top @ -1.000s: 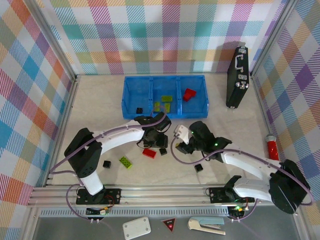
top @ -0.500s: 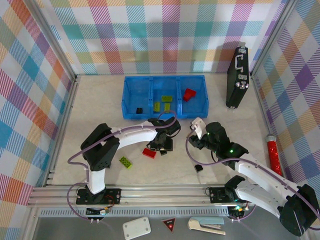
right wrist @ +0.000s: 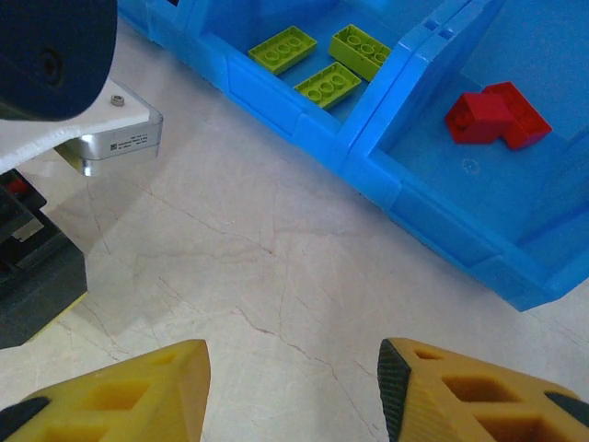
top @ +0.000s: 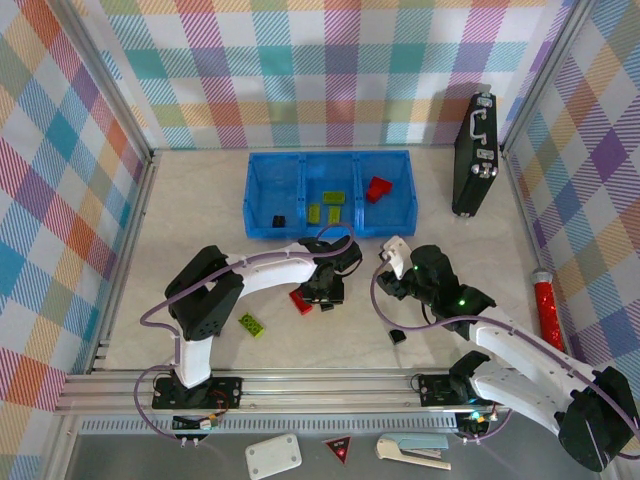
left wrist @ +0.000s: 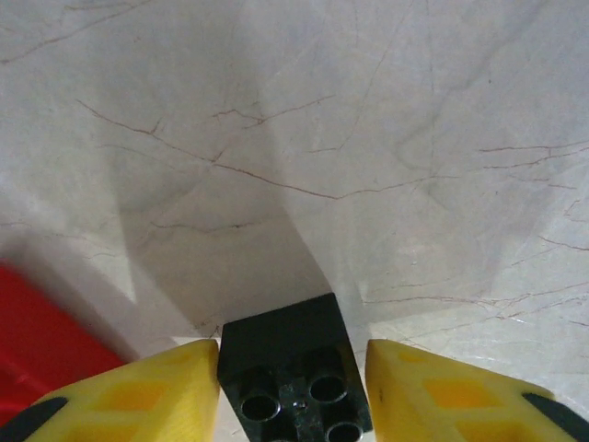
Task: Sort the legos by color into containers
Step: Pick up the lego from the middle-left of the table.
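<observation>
Your bench (top: pixel 200 200) and the long blue tray (top: pixel 330 156) have not moved in the last second. The tray holds a black cube (top: pixel 279 221) in its left box, green bricks (top: pixel 332 198) in the middle box and red bricks (top: pixel 377 188) in the right box. So each colour already has a home.

Over that second your left arm has reached further down. It is now low over the bench, just in front of the tray. Your right arm has swung a little toward the tray's right end. The right claw (right wrist: pixel 293 373) is spread wide with nothing in it, above bare bench near the tray.

The change that matters most is small. The left claw (left wrist: pixel 294 391) has squeezed in. Both yellow fingers (left wrist: pixel 138 387) are now closing on the sides of the black brick (left wrist: pixel 290 354), so it looks almost pinched. The brick seems to sit on the bench, not lifted yet. A red brick (left wrist: pixel 41 341) lies just beside it on the left.

I think this means the grab is almost done. Next you would lift the black brick and carry it to the left box, where the black cube is. A green brick (top: pixel 251 324) and the other black brick (top: pixel 397 336) wait on the bench.
</observation>
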